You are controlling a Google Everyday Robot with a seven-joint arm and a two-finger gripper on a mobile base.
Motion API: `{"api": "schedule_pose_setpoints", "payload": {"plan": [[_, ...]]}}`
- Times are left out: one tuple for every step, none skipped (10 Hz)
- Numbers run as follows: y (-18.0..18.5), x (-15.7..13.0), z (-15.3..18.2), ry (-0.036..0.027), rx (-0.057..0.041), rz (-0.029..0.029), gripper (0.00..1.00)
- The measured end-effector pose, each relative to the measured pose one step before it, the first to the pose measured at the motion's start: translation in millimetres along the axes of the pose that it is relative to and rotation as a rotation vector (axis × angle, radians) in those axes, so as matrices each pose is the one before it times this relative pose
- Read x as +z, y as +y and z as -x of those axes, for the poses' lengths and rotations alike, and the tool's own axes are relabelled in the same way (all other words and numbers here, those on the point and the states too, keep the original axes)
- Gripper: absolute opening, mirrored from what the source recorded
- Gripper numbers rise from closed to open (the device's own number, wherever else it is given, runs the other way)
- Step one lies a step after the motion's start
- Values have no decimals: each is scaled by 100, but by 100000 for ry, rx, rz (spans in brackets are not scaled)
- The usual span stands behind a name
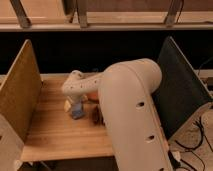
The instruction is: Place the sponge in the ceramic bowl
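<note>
- Found the gripper [76,102] low over the middle of the table [55,135], pointing down from the wrist of the arm [130,100]. Cannot tell whether spread, pressed together, or pinching anything.
- Logged the sponge [77,111] right beneath it, on the near side and to the left of the ceramic bowl [93,95]. Not in the bowl. Down on the wood.
- Saw only an orange sliver of the bowl behind the wrist, with the rest covered by the arm.
- Could drop short of the bowl: a soft block, easy to squash and let slip if pinched near an edge. Would land on the wood beside the bowl.
- Could clip the bowl's rim on a low carry and shove or tip it. Needs height before crossing over.
- Could brush the dark striped object [97,116] just right of the sponge. Little room for a sideways swing.
- Could release off-centre, with so little of the bowl in sight. Would leave the sponge hung on the rim or outside it.
</note>
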State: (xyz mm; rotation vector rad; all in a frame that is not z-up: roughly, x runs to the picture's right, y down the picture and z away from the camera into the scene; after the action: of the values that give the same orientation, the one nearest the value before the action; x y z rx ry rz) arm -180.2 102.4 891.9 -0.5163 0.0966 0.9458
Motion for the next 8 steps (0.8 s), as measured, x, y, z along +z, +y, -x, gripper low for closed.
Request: {"api": "schedule_pose_setpoints", "payload": {"plan": [[371, 483, -493, 1598, 1414, 692, 80], [292, 436, -312, 1524, 1101, 566, 80], [350, 522, -224, 1726, 832, 494, 80], [167, 378, -21, 1011, 436, 120, 79], [203, 532, -31, 1729, 701, 453, 72], [155, 435, -77, 1347, -7, 597, 64], [189, 505, 17, 1226, 209, 939, 53], [64, 347, 19, 994, 381, 628, 44]]}}
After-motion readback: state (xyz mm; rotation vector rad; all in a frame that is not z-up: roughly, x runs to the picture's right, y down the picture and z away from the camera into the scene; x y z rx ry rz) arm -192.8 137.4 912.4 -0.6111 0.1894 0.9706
